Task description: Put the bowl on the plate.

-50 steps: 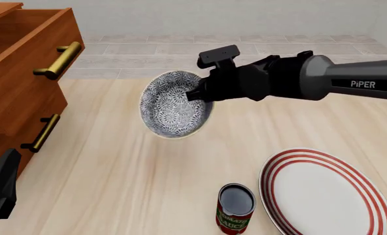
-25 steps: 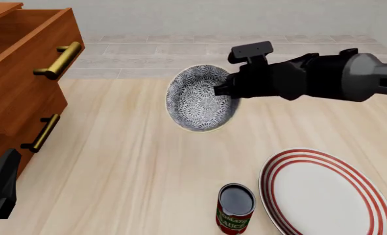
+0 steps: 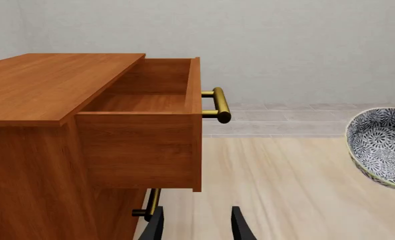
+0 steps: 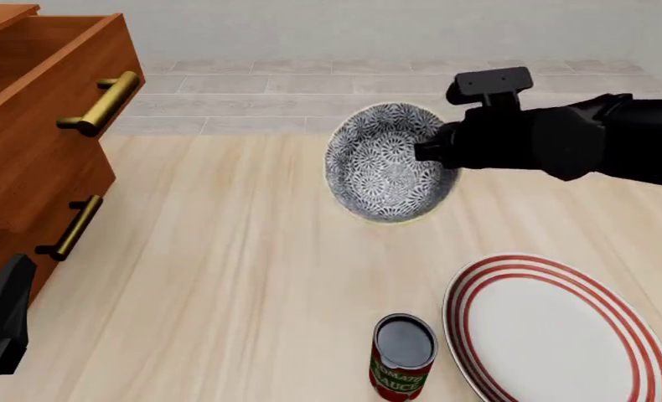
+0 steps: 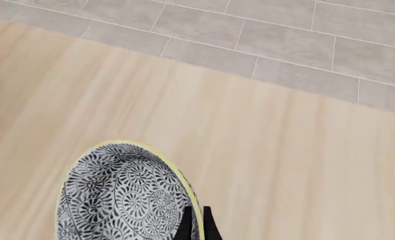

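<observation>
Below the right gripper (image 4: 426, 152), open table reaches the plate (image 4: 555, 331); a can (image 4: 403, 353) stands just beside the plate.

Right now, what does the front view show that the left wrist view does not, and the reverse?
Only the front view shows the large white plate with red rings, the red-labelled tin can beside it, and the right gripper pinching the rim of the bowl. Only the left wrist view shows the flat top of the wooden cabinet and the two open fingertips of the left gripper. Both show the blue-grey floral ceramic bowl, tilted, the open drawer with its brass handle, and the pale wooden table.
</observation>
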Robot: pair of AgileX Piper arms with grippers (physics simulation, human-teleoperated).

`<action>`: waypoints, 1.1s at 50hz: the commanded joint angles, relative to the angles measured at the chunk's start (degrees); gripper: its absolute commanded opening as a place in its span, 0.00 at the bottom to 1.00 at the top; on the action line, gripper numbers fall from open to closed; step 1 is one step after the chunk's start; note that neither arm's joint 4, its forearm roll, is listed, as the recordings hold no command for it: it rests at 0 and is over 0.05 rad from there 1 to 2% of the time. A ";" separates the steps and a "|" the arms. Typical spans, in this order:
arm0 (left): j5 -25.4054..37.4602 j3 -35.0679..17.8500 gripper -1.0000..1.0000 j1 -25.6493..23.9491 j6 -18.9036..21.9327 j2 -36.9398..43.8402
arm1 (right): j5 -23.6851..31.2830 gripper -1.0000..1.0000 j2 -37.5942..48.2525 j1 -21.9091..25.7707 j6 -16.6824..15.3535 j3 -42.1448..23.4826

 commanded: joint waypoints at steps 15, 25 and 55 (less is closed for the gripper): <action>0.00 0.00 1.00 0.00 0.00 0.00 | 0.38 0.00 -10.00 -5.27 0.52 7.61; 0.00 0.00 1.00 0.00 0.00 0.00 | 0.67 0.00 -13.36 -6.82 0.58 10.10; 0.00 0.00 1.00 0.00 0.00 0.00 | 3.41 0.00 -24.22 -11.90 0.98 17.27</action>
